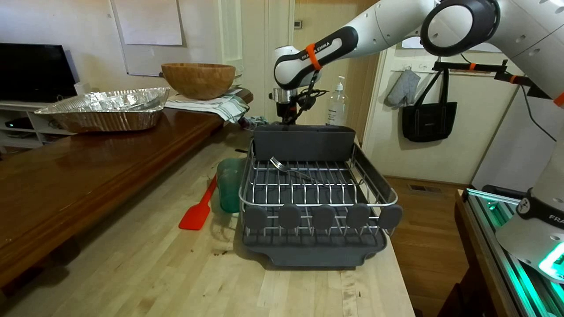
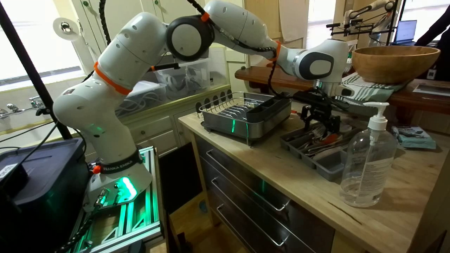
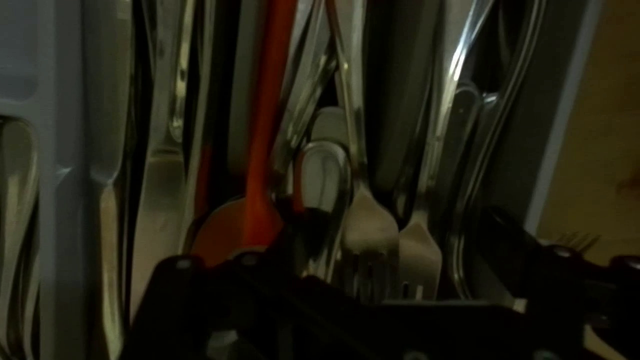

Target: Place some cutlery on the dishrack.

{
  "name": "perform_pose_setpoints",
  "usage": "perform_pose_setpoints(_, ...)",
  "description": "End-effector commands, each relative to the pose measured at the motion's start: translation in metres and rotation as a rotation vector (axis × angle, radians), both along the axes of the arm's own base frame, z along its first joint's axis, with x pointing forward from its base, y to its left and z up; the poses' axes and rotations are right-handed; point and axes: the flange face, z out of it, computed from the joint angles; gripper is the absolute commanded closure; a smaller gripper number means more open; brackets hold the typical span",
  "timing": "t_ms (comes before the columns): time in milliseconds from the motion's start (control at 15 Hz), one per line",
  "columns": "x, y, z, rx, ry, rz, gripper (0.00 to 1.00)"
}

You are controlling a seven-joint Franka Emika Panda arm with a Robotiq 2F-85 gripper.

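One white Franka Emika Panda arm (image 2: 190, 37) rises from its green-lit base (image 2: 105, 184), folds at a high elbow and slopes down to a wrist pointing straight at the counter. That butcher-block counter (image 1: 145, 268) is pale laminated wood with dark flecks, above dark drawers (image 2: 256, 200) with bar handles. A glossy red-brown wooden table (image 1: 88, 163) runs alongside, and a black television (image 1: 35, 72) stands by the pale wall (image 1: 88, 26). The dishrack (image 1: 313, 255), a rectangular dark grey plastic tray with a silvery wire grid, sits on the counter near its edge, a grey caddy (image 1: 304, 143) at its far end. On the table are a crimped foil pan (image 1: 110, 118) and a round wooden bowl (image 1: 198, 81), the bowl on a striped cloth (image 1: 224, 105). A black tote bag (image 1: 429, 121) hangs beside a grey oven mitt (image 1: 404, 88). Past the rack, a grey compartmented cutlery tray (image 2: 327, 167) is crowded with steel knives (image 3: 157, 215) and forks (image 3: 370, 220), blurred in the dark wrist view. Near it stands a clear pump bottle (image 2: 369, 175). Low over the tray hangs the black Robotiq gripper (image 2: 319, 128), its fingers (image 3: 172, 290) spread wide with hold of nothing; whether they touch any piece, I cannot tell. Just beside the rack is a translucent green cup (image 1: 230, 185), then a flat-bladed red spatula (image 1: 195, 216). One shiny steel fork (image 1: 286, 168) lies slantwise on the rack's wires, tines towards the caddy.
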Motion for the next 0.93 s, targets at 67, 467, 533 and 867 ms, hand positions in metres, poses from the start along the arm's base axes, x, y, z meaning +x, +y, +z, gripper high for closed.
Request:
perform_pose_setpoints(67, 0.001, 0.007, -0.021, 0.030, 0.059, -0.001, 0.52)
perform_pose_setpoints(467, 0.004, 0.011, 0.000, 0.043, 0.046, 0.007, 0.97)
perform_pose_setpoints(533, 0.005, 0.012, 0.003, 0.049, 0.038, 0.010, 0.99)
perform_pose_setpoints(867, 0.004, 0.015, 0.021, 0.059, 0.004, 0.019, 1.00)
